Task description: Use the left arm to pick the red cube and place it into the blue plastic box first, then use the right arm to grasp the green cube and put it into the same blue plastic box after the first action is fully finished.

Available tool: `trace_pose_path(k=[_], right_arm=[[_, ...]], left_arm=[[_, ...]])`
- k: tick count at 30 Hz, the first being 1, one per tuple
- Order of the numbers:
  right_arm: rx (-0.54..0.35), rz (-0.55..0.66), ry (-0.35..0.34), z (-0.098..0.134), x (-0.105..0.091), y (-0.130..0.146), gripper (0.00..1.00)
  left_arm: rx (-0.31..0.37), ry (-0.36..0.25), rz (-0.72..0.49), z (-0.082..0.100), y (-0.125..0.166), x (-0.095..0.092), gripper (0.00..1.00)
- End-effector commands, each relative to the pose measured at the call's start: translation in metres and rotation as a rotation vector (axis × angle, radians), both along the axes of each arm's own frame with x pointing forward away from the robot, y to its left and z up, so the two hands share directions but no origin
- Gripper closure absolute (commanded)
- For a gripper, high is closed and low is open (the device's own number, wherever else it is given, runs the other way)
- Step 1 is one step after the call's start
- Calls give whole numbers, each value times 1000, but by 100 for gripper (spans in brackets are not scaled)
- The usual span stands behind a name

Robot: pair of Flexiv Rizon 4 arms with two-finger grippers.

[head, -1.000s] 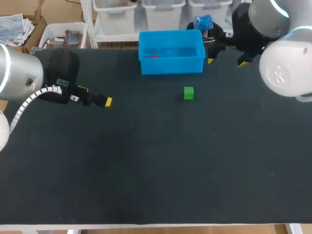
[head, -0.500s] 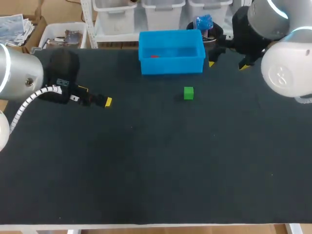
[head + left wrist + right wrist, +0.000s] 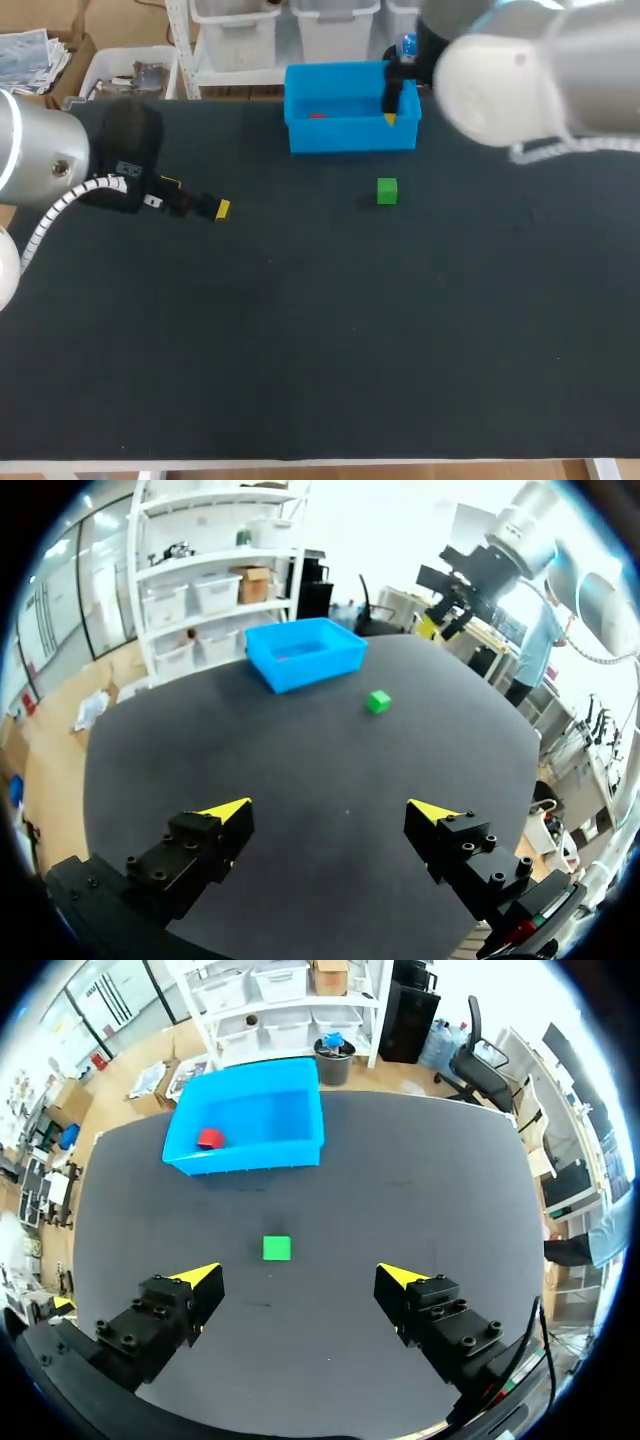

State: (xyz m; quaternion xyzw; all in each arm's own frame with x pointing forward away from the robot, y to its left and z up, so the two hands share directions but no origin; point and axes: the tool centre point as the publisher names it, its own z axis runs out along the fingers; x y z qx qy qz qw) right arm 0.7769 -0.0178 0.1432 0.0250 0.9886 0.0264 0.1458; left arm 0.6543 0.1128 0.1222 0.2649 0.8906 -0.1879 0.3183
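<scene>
The red cube [image 3: 209, 1138] lies in the blue plastic box [image 3: 250, 1157], so the first half looks done. The right gripper [image 3: 298, 1276], fingers apart and empty, hovers above the green cube [image 3: 276, 1248], which is not yet grasped. The left gripper [image 3: 330, 809], spread wide, holds nothing, with the box far ahead of it.

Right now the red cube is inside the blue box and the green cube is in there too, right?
No. The red cube is inside the blue box, but the green cube sits outside it on the table, as the right wrist view shows.
</scene>
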Motion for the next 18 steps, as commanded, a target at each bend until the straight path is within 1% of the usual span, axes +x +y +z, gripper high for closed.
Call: trace_pose_path(k=[1,4,7,10,14,18], right_arm=[[-73,-24,7,-8,9,19,0],[-55,-19,-7,-13,9,24,0],[-39,-11,-45,-17,10,26,0],[-23,3,-68,-25,10,27,0],[-6,11,-88,-39,11,28,0],[6,8,-88,-54,11,26,0]], left_arm=[[-6,-2,-5,-1,1,0,0],[-6,-2,-5,-1,1,0,0],[-6,-2,-5,-1,1,0,0],[-6,-2,-5,-1,1,0,0],[-6,-2,-5,-1,1,0,0],[-6,-2,-5,-1,1,0,0]])
